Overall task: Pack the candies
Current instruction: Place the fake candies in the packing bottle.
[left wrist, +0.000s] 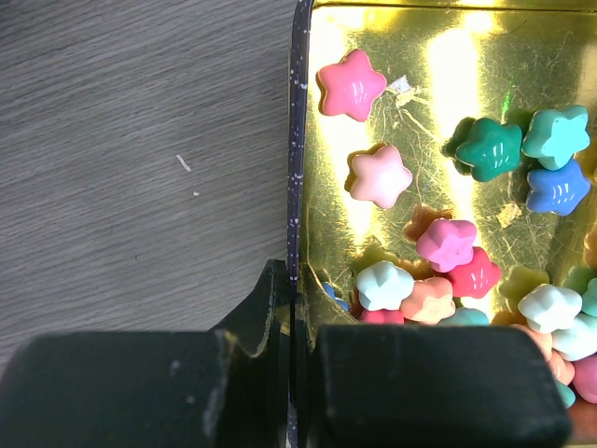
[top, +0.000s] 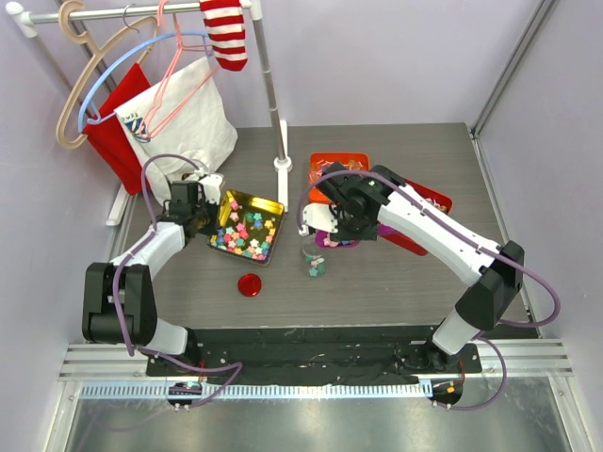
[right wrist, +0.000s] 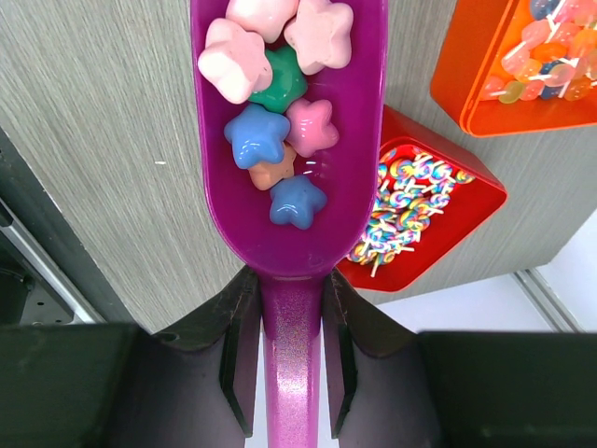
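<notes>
Overhead, my left arm reaches the left edge of the gold tray [top: 268,202], but from up there I can't make out the jaws. The left wrist camera settles it: the left gripper [left wrist: 292,317] is pinched tight on the tray's thin upright rim, with one of its fingers [left wrist: 420,383] inside the tray and the other outside. That close view also shows the candies [left wrist: 353,86] as glossy star-shaped sweets in pink, teal, blue, mint and peach. They lie loose on the gold floor, thickest near my fingers.

Only the overhead view gives me the round red lid [top: 249,284], flat on the table [top: 396,282] in front of the tray. To its right a small clear jar [top: 314,262] stands upright with some colour inside.

On the right wrist camera, the right gripper [right wrist: 291,313] is narrowed on the handle of a purple scoop [right wrist: 359,140]. A small heap of star candies sits in its bowl. Right of the scoop, the red tin [right wrist: 485,191] shows swirl lollipops on white sticks, and the orange tin [right wrist: 466,103] holds clear, coloured lollipops. Both are too small to sort out from overhead.

The white bag [top: 203,113] hanging at the back left carries a small emblem, too small for me to read.
</notes>
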You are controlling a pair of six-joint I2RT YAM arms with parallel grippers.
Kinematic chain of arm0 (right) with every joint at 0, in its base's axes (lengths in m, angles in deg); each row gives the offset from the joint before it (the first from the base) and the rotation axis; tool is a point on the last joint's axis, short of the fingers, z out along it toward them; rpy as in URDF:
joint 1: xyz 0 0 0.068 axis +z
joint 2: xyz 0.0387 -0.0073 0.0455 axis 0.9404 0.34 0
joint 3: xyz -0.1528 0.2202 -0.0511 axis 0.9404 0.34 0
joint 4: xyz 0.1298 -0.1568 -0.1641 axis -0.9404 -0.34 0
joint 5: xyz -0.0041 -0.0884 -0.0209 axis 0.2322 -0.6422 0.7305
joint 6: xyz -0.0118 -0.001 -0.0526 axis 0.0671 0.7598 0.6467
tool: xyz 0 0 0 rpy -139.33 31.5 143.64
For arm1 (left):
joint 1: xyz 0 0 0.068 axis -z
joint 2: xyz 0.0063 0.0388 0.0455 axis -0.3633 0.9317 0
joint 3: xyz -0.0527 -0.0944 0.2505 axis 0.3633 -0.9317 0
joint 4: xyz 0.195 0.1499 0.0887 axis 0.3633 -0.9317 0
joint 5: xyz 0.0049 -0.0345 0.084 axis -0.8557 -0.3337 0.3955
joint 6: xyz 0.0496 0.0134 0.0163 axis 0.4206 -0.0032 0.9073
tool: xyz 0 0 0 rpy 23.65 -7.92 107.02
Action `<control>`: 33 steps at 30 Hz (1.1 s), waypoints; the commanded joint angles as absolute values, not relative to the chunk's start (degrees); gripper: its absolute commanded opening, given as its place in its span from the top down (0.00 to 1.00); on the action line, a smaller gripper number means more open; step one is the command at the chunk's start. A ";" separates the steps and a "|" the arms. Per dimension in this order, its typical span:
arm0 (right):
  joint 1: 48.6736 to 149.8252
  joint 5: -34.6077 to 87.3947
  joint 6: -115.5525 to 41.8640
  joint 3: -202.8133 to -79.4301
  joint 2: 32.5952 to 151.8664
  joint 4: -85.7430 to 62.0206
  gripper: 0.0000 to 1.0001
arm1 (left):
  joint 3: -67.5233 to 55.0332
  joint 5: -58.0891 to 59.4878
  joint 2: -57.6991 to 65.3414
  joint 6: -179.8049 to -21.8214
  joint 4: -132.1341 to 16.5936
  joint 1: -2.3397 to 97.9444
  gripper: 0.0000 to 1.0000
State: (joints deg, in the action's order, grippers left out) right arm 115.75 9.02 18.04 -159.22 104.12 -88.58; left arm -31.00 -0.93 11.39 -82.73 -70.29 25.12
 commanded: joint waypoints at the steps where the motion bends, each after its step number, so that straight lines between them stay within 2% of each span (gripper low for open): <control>1: 117.14 5.57 17.69 -158.92 100.36 -97.66 0.99 | -30.43 -2.47 10.07 -83.52 -65.50 24.73 1.00; 33: 121.10 -2.95 17.26 -158.12 99.92 -97.75 0.99 | -30.43 -2.73 10.86 -83.52 -65.24 24.73 1.00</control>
State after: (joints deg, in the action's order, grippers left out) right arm 120.10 0.23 17.61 -156.40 101.89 -88.52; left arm -31.02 -0.93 11.39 -82.75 -69.96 25.12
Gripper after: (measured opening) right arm 0.330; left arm 0.026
